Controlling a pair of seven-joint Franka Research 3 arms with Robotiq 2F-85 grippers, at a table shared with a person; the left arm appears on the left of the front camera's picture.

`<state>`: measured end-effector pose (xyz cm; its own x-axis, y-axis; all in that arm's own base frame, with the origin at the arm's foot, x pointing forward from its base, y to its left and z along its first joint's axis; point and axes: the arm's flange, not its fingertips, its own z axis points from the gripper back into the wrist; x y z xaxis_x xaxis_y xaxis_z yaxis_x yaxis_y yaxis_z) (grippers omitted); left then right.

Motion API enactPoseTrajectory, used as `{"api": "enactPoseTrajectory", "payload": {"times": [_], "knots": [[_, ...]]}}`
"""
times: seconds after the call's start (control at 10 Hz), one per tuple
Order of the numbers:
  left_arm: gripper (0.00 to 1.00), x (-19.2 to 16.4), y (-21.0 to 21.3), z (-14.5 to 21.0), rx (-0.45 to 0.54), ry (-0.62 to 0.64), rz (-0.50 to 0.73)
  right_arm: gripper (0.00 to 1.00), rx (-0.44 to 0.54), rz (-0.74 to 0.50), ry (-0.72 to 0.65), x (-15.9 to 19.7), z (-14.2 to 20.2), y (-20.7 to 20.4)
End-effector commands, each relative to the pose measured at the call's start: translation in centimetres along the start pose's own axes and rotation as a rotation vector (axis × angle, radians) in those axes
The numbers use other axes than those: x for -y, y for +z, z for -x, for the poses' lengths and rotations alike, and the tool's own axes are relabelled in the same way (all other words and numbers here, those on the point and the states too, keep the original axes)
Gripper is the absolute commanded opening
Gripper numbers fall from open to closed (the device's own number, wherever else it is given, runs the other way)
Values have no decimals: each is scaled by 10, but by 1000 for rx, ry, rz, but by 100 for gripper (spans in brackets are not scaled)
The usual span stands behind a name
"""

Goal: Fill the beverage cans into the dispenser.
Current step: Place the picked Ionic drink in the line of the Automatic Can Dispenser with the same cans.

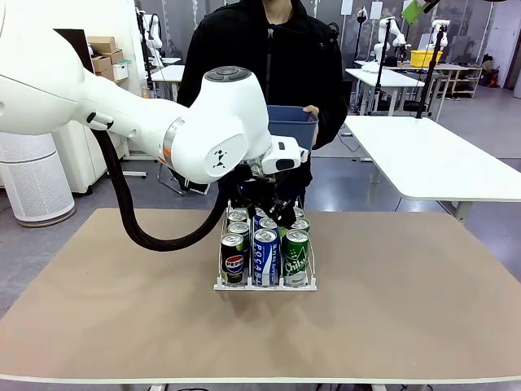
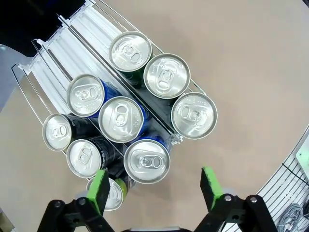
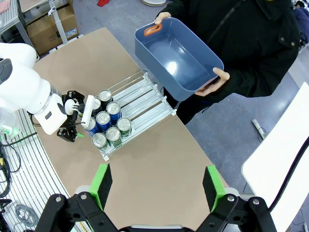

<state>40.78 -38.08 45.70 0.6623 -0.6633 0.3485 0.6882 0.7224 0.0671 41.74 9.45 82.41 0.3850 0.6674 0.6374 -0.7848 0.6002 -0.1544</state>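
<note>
The white wire dispenser (image 1: 264, 286) stands at the table's middle, with beverage cans in all three lanes. A black Pepsi can (image 1: 234, 261), a blue Pocari can (image 1: 265, 257) and a green Chilsung can (image 1: 296, 257) stand in front. My left gripper (image 1: 279, 218) hovers over the cans behind them. In the left wrist view this gripper (image 2: 154, 188) is open above the silver tops, with a Pepsi can (image 2: 147, 161) nearest its fingers (image 2: 99, 191) and bare lanes of the dispenser (image 2: 72, 43) beyond. High over the table, my right gripper (image 3: 157, 186) is open and holds nothing.
At the far side a person holds an empty blue bin (image 3: 178, 58) in both hands, seen behind the arm as the bin (image 1: 291, 122). The far half of the dispenser (image 3: 145, 96) is bare. Brown table surface lies free on both sides of the rack.
</note>
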Motion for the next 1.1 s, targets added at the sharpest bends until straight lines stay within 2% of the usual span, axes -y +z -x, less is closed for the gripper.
{"api": "enactPoseTrajectory", "payload": {"times": [0.0,1.0], "knots": [[100,-1,0,0,-2,0,1,100,0,0,-7,-1,2,0],[100,-1,0,0,-2,0,1,100,0,0,-7,-1,2,0]]}}
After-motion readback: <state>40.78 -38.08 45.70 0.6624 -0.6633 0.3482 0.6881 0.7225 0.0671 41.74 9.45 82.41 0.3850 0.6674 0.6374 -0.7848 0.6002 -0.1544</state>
